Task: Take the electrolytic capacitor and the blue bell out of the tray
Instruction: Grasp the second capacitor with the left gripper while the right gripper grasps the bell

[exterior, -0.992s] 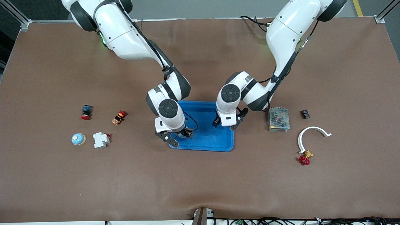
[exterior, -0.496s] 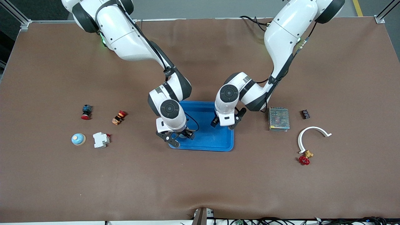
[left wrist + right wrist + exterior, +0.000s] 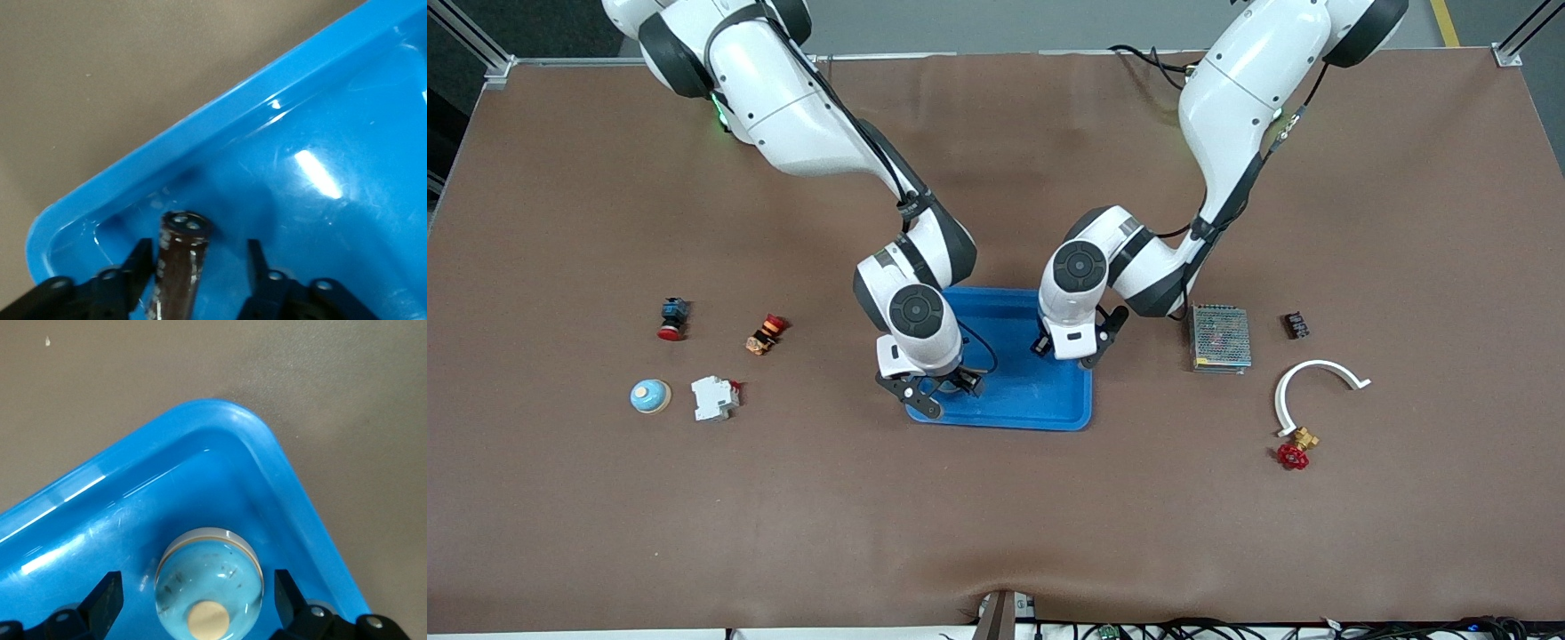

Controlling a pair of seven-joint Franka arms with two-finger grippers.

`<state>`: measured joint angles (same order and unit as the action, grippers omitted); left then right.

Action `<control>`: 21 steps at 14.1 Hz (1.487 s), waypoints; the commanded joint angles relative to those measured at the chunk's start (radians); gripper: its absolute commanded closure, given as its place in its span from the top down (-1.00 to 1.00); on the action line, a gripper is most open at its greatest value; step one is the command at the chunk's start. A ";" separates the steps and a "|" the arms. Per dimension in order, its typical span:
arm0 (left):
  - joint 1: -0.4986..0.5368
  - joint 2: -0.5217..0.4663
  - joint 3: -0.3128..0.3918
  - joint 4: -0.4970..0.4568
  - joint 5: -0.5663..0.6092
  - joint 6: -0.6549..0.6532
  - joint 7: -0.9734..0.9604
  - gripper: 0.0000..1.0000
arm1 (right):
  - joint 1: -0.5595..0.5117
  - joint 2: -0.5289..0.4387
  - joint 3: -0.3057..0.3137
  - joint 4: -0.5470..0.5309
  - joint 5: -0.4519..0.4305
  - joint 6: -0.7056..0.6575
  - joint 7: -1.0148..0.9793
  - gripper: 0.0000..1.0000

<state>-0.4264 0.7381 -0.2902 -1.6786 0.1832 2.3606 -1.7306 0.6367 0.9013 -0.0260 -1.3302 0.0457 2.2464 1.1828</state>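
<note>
A blue tray (image 3: 1049, 413) lies mid-table. My right gripper (image 3: 941, 389) hangs over the tray's corner nearer the front camera, at the right arm's end. In the right wrist view it (image 3: 197, 580) is open, and a light blue bell (image 3: 212, 560) with a cream button sits in the tray (image 3: 220, 410) between the fingers. My left gripper (image 3: 1067, 353) is over the tray's left-arm end. In the left wrist view it (image 3: 198, 248) is open around a dark brown capacitor (image 3: 179, 267), which lies in a tray corner (image 3: 200, 127) close to one finger.
Toward the right arm's end lie a second blue domed bell (image 3: 650, 396), a white breaker (image 3: 715, 397) and two red push buttons (image 3: 671, 318) (image 3: 766, 334). Toward the left arm's end lie a mesh-topped box (image 3: 1220, 337), a black part (image 3: 1295, 324), a white curved piece (image 3: 1281, 410) and a red-handled valve (image 3: 1296, 449).
Both grippers have shifted slightly over the tray, the right one a little toward the left arm's end. The right fingers stay spread, but the left ones are closing. The things on the table have not moved.
</note>
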 commanded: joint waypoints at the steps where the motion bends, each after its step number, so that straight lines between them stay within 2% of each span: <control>1: -0.006 0.001 0.008 0.016 0.030 0.012 -0.037 -0.54 | 0.015 0.025 -0.008 0.043 -0.023 -0.010 0.037 1.00; 3: -0.003 -0.005 0.008 0.017 0.030 0.009 -0.037 -0.66 | 0.017 0.027 -0.008 0.043 -0.023 -0.010 0.037 1.00; 10: 0.023 -0.054 0.008 0.042 0.030 -0.027 -0.027 -0.67 | 0.020 0.034 -0.008 0.043 -0.027 -0.008 0.037 1.00; 14: 0.044 -0.071 0.006 0.135 0.028 -0.185 0.063 -0.67 | 0.020 0.034 -0.008 0.043 -0.027 -0.008 0.037 1.00; 15: 0.064 -0.087 0.006 0.151 0.030 -0.216 0.090 -0.67 | 0.020 0.034 -0.008 0.043 -0.027 -0.008 0.037 0.86; 16: 0.081 -0.106 0.006 0.152 0.028 -0.237 0.132 -0.67 | 0.020 0.034 -0.008 0.043 -0.032 -0.008 0.037 0.35; 18: 0.153 -0.152 -0.004 0.152 0.013 -0.265 0.222 -0.67 | 0.020 0.034 -0.006 0.043 -0.044 -0.010 0.037 -0.88; 19: 0.185 -0.172 -0.004 0.154 0.010 -0.279 0.268 -0.67 | 0.020 0.033 -0.006 0.043 -0.041 -0.010 0.038 -1.00; 21: 0.270 -0.203 -0.006 0.155 -0.004 -0.302 0.398 -0.67 | 0.018 0.033 -0.006 0.043 -0.041 -0.010 0.037 -1.00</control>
<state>-0.2317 0.5808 -0.2830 -1.5129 0.1901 2.0974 -1.4386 0.6462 0.9175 -0.0262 -1.3161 0.0293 2.2465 1.1928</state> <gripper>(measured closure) 0.700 0.330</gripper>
